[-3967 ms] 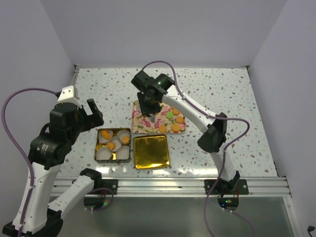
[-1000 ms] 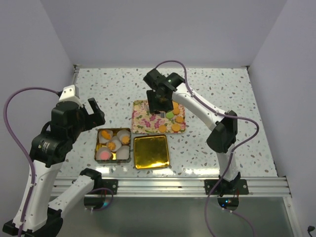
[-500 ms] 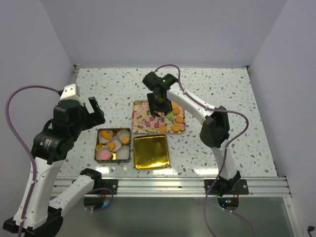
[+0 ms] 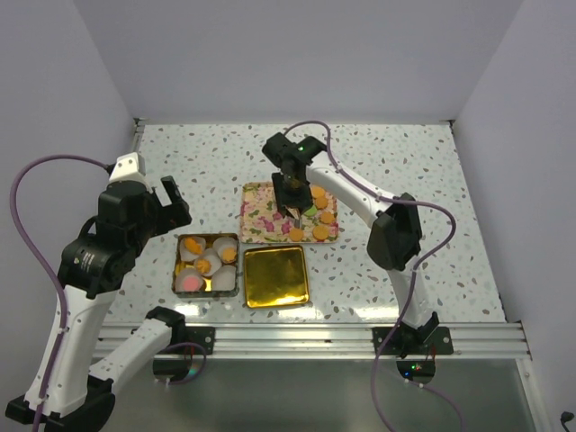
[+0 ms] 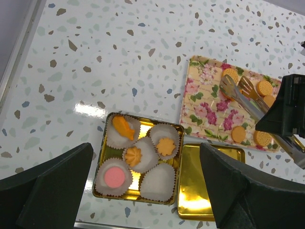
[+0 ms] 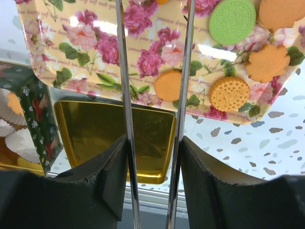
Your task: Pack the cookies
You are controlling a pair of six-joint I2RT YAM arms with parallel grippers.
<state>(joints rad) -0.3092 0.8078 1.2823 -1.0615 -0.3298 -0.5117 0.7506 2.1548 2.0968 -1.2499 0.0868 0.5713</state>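
Observation:
Several cookies lie on the right half of a floral tray (image 4: pixel 259 222): orange ones (image 4: pixel 317 232) and a green one (image 4: pixel 309 210). In the right wrist view they show as a green disc (image 6: pixel 232 15) and orange discs (image 6: pixel 167 85). My right gripper (image 4: pixel 292 192) is over the tray, shut on metal tongs (image 6: pixel 125 95). The tongs' tips (image 5: pixel 228 85) are beside an orange cookie at the tray's back; I cannot tell if they grip it. My left gripper (image 4: pixel 166 205) is open and empty, high above the gold tin (image 4: pixel 177 265), which holds white paper cups with a few cookies (image 5: pixel 114 176).
A gold lid (image 4: pixel 275 275) lies right of the tin, just in front of the tray. It also shows in the left wrist view (image 5: pixel 209 176) and the right wrist view (image 6: pixel 105 133). White walls enclose the speckled table on three sides.
My right gripper has carried the tongs from the tray's left part to its middle, beside the cookies, and turned them. The left arm has barely moved.

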